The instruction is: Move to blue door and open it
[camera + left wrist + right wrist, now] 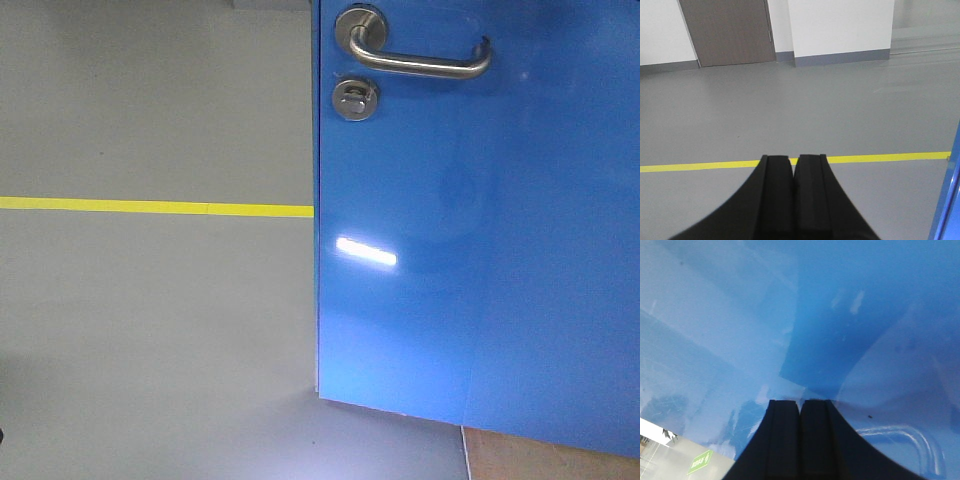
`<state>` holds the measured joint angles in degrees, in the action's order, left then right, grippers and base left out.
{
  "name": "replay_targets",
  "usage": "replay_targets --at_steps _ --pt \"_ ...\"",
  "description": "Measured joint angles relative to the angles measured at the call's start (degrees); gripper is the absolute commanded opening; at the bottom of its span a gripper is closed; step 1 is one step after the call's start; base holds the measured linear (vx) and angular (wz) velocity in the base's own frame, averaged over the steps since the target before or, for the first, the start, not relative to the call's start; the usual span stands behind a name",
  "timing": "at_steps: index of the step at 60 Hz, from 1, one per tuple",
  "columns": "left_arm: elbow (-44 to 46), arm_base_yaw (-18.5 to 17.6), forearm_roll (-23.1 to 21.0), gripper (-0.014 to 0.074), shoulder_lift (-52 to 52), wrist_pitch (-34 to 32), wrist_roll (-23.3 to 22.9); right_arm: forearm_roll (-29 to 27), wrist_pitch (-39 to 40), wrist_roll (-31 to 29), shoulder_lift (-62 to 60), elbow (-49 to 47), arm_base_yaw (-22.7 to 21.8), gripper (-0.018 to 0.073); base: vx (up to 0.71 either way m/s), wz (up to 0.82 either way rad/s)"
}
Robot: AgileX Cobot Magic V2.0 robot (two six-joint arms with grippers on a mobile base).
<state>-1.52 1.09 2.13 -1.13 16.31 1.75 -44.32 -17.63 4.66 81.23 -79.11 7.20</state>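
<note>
Right wrist view is showing your right claw (800,407) pressed together, nosing the glossy blue door (740,315) ahead; its brushed-steel lever handle (420,58) is waiting ungripped.

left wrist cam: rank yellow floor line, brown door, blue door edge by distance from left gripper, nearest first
1. Yellow floor line, crossing just past the shut left gripper.
2. Blue door edge, far right; close to the line, ranking uncertain.
3. Brown door, far wall, upper left.
</note>
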Motion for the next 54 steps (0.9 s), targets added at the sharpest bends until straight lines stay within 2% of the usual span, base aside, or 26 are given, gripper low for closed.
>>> replay_targets --at_steps 21,27,33,44,50,54 --pt "0.00 0.00 0.00 0.0070 0.00 0.00 0.00 -0.18 0.18 0.00 0.00 0.06 -0.19 0.0002 0.00 0.00" --pt "0.00 0.00 0.00 0.0070 0.00 0.00 0.00 -0.79 2.30 -0.06 -0.92 1.91 -0.19 0.0002 0.00 0.00" --pt "0.00 0.00 0.00 0.0070 0.00 0.00 0.00 -0.92 6.85 -0.10 -3.52 8.56 -0.60 0.0002 0.00 0.00" --pt "0.00 0.00 0.00 0.0070 0.00 0.00 0.00 -1.41 13.86 -0.10 -13.44 29.03 -1.63 0.0002 0.00 0.00" --pt "0.00 0.00 0.00 0.0070 0.00 0.00 0.00 3.08 18.11 -0.47 -22.07 39.99 -1.58 0.0002 0.00 0.00" --pt "0.00 0.00 0.00 0.0070 0.00 0.00 0.00 8.27 22.29 -1.12 -27.77 46.63 -1.63 0.0002 0.00 0.00"
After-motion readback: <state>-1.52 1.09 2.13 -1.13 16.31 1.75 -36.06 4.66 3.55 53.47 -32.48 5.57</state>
